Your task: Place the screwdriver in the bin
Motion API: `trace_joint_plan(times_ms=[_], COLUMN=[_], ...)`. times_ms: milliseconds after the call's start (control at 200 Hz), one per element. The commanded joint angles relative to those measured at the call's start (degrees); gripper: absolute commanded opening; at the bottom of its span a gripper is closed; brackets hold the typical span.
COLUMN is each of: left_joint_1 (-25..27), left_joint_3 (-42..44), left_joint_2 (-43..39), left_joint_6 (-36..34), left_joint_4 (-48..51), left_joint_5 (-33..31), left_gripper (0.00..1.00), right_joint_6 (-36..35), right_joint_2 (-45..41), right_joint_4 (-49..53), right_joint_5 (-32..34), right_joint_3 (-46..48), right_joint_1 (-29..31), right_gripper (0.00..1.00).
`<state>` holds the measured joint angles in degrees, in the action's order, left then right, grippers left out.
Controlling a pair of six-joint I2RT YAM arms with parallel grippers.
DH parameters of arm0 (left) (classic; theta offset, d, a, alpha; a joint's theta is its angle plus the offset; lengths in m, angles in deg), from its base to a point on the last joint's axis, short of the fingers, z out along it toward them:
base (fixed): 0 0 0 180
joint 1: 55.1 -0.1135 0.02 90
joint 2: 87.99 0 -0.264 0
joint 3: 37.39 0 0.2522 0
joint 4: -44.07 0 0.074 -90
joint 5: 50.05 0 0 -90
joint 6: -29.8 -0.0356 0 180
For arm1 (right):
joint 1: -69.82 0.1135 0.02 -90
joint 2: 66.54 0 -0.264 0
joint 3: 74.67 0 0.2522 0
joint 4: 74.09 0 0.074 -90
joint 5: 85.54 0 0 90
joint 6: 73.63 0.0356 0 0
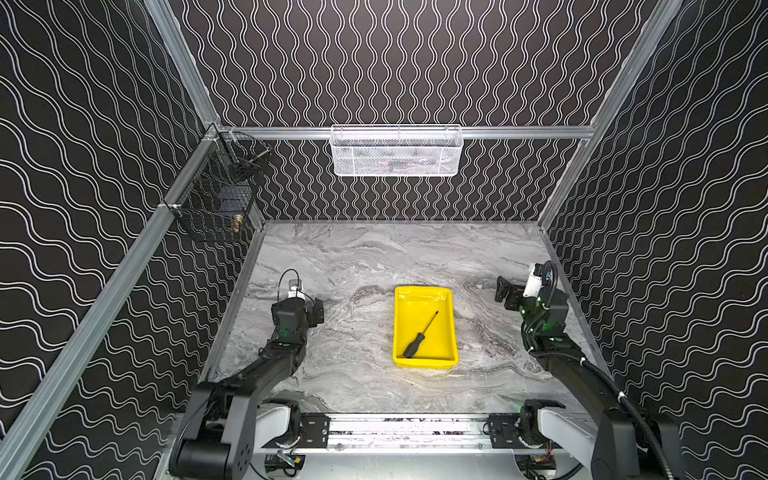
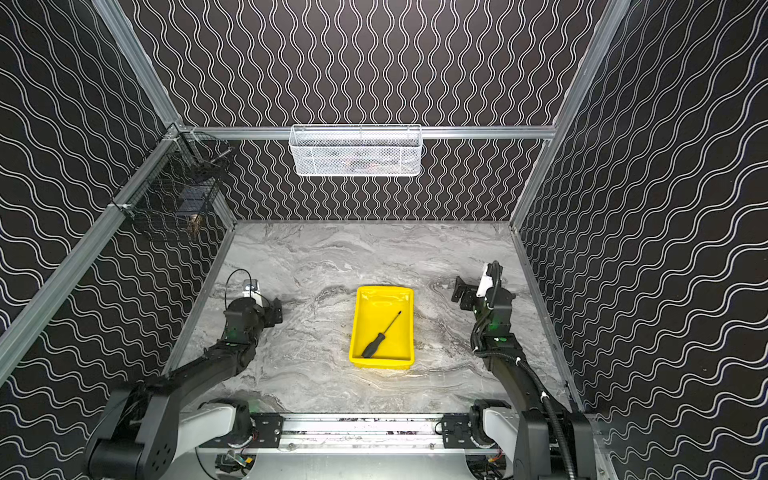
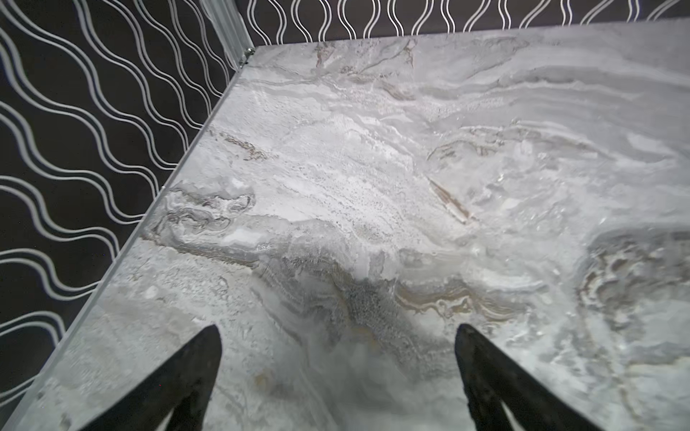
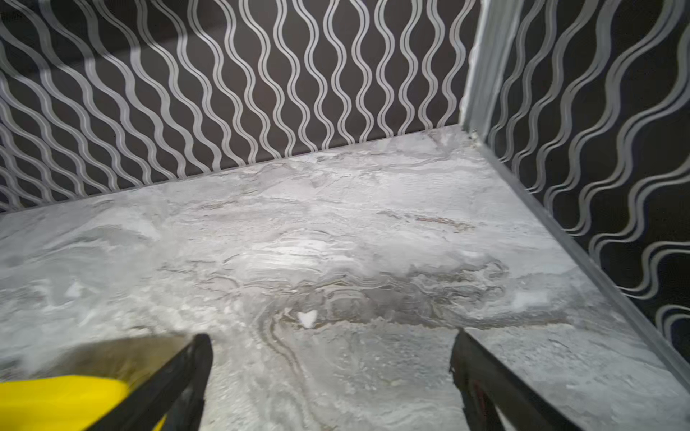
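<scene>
One slim black-handled screwdriver [image 1: 420, 336] with a thin dark metal shaft lies flat inside the shallow bright yellow plastic bin [image 1: 426, 363] in both top views, handle at 7 o'clock, tip at 1 o'clock. Left wrist view: the left gripper [image 3: 338, 330] is spread wide, holding nothing. Right wrist view: the right gripper [image 4: 331, 336] is wide too, empty.

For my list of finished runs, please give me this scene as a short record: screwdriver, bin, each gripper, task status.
screwdriver: lies diagonally inside the bin, handle toward the robot's side
bin: on the marble table, between the two arms
left gripper: open, holds nothing, over bare table
right gripper: open, holds nothing, apart from the bin
task status: looks done
</scene>
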<state>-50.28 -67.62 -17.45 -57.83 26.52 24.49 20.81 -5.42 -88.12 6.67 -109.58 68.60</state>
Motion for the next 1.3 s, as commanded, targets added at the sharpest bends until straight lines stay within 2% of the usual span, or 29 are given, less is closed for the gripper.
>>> trace_joint_plan(times_ms=[0, 105, 235, 335, 466, 541, 631, 671, 731, 1291], left_joint_1=[-1.42, -2.52, -3.73, -4.19, -4.29, -4.21, -4.12, -4.03, -3.83, -3.40], left_joint_3=[0.07, 0.57, 0.28, 1.41, -2.02, -3.23, -3.61, -3.58, -3.71, -4.78], left_joint_2=[5.90, 11.31, 17.73, 24.03, 24.34, 24.14, 24.16, 24.58, 24.21, 24.54], left_joint_6=[-2.64, -2.94, -2.13, -2.22, -2.91, -3.37, -3.60, -3.69, -3.73, -5.32], left_joint_4=[-16.83, -24.57, -30.32, -38.60, -32.55, -29.63, -28.98, -30.02, -28.98, -27.53], left_joint_5=[7.85, 10.14, 9.20, 10.82, 12.86, 13.66, 13.32, 13.02, 12.89, 14.90], left_gripper=[0.99, 0.99, 0.99, 0.99, 0.99, 0.99, 0.99, 0.99, 0.99, 0.99], right_joint_6=[-2.91, -3.61, -3.29, -4.02, -3.88, -5.15, -4.43, -4.44, -4.37, -4.10], right_joint_2=[2.08, 6.17, 12.79, 17.66, 24.13, 28.59, 25.21, 25.65, 27.56, 27.19], right_joint_4=[-12.57, -20.66, -34.11, -39.88, -48.67, -53.40, -40.34, -38.05, -39.63, -39.27], right_joint_5=[3.20, 3.63, 3.63, 3.22, 4.12, 2.25, 2.04, 1.88, 0.98, 0.95], right_joint_3=[2.92, 6.38, 9.81, 10.78, 12.09, 11.71, 8.34, 6.63, 5.61, 5.75], right_joint_1=[-0.11, -0.28, -0.44, -0.44, -0.46, -0.46, -0.54, -0.57, -1.18, -2.04], right_gripper=[0.99, 0.99, 0.99, 1.00, 1.00, 1.00, 1.00, 1.00, 1.00, 1.00])
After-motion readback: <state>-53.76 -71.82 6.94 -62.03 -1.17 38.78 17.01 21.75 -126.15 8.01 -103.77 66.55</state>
